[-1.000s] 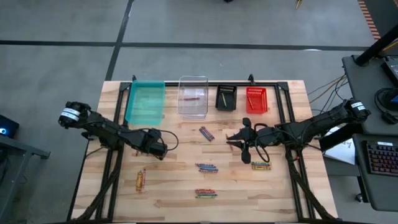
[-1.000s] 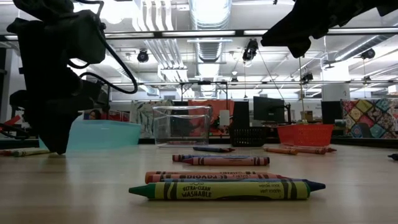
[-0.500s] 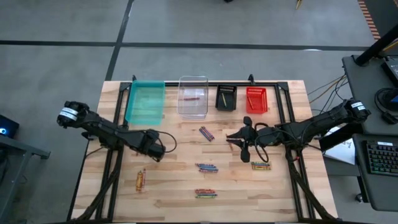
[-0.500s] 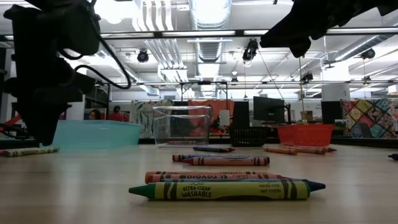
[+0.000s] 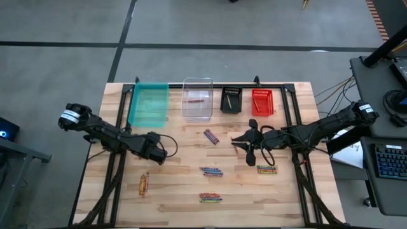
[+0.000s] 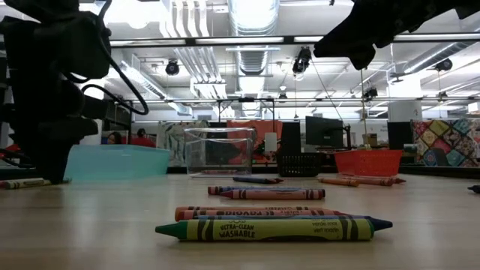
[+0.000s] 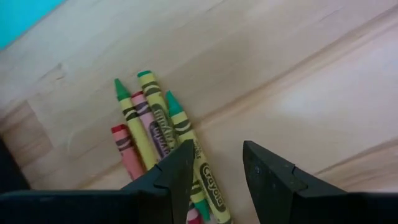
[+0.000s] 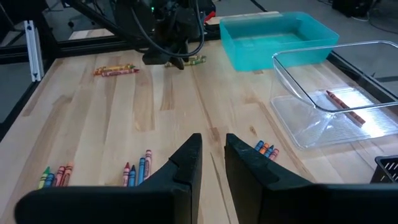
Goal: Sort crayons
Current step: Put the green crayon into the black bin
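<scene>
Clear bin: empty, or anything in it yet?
Not empty. The clear bin holds one red crayon lying flat on its floor; the high view shows the same red stick inside.

open lab hall: exposed ceiling ducts (image 6: 251, 19), monitors (image 6: 324, 131), concrete floor (image 5: 191, 25).

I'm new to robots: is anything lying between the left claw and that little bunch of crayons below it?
No. The left claw hangs open right over the crayons, with only bare table around them.
</scene>
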`<state>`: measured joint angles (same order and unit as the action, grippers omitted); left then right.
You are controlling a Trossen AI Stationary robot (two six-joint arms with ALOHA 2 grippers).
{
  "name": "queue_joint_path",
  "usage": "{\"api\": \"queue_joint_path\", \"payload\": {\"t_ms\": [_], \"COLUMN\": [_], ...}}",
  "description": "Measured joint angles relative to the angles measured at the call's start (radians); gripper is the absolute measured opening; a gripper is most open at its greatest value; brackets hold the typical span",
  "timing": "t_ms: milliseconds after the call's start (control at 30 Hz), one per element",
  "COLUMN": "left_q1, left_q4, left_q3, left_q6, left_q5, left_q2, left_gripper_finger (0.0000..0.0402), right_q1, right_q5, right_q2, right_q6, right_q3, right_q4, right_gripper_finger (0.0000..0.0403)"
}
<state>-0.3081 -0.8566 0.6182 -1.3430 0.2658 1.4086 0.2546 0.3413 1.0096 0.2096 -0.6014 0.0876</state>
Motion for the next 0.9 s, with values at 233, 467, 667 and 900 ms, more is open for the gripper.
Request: {"api": "queue_joint_path", "payload": {"t_ms": [233, 467, 667, 900], "left_q1": [-0.01, -0.019, -0.03, -0.034], "left_q4": [0.069, 0.102, 0.04, -0.027], "left_q3": [-0.003, 0.02, 0.05, 0.026], "left_q6": [-0.002, 0.028, 0.062, 0.043], "left_q5": [-0.008, -0.018, -0.017, 0.022], "left_q2": [0.001, 0.0, 0.0, 0.0], "left_gripper_finger": [0.0123, 0.0123, 0.0123, 0.0123], "right_q1": [0.0, 0.0, 0.0, 0.0], "right_q5": [0.0, 0.001, 0.001, 0.001], "right_q2": [0.0, 0.0, 0.0, 0.0], "right_q6": [0.0, 0.0, 0.003, 0.003], "right_q3": [0.0, 0.0, 0.0, 0.0], "right_q4": [0.0, 0.0, 0.0, 0.0], "right_gripper_finger": [0.0059, 0.0059, 0.0059, 0.0059]}}
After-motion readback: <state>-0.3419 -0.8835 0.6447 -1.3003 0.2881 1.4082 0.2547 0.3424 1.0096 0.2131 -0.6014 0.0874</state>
